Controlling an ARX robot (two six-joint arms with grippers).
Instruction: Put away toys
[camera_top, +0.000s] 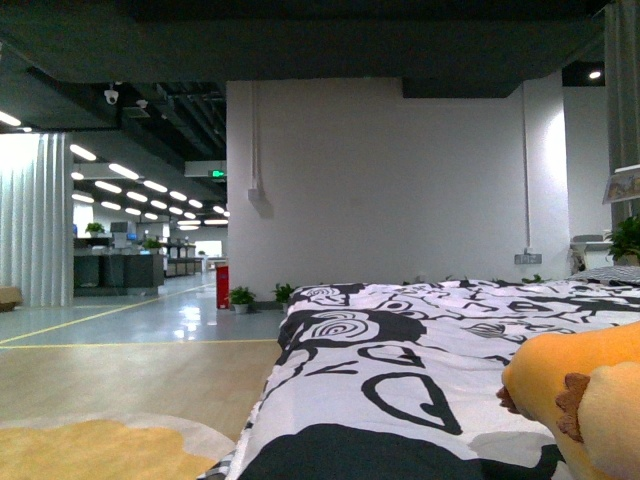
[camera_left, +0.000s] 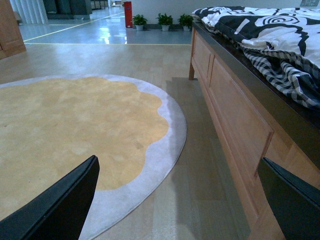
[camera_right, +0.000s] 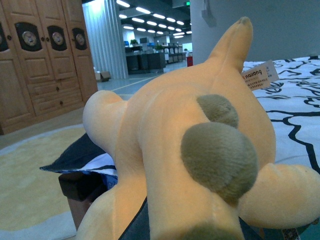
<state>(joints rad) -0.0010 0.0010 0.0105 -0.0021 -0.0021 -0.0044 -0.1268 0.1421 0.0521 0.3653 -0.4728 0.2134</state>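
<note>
The bed (camera_top: 400, 400) is the biggest thing here. It has a wooden side and a black and white blanket (camera_top: 340, 330) all over the top. On the floor next to the bed is a big round yellow rug (camera_left: 75, 125) with a pale edge. A tall wooden cupboard (camera_right: 35, 65) stands further off, past the rug.

The toy (camera_right: 165, 130) is a fat orange-yellow soft animal. It is held up in the right pincer, close to the corner of the bed, on the robot's right side. It fills most of the right wrist view, so it is very near that arm. It has round brown spots (camera_right: 217, 155), stubby legs and a paper tag (camera_right: 260, 76) near one pointy end.

The toy looks soft and squashy, and I think it is light. It will bend and flop if lifted by one end. It should not slip much, because it is fuzzy. A good place to grab looks like a stubby leg or a fold of the fat body, not the tag, which could tear.

The left pincer (camera_left: 178, 170) hangs low over the floor beside the bed. Its two black fingers (camera_left: 60, 205) are spread far apart with nothing between them. I cannot tell how wide the right pincer is open, because the toy hides it
</note>
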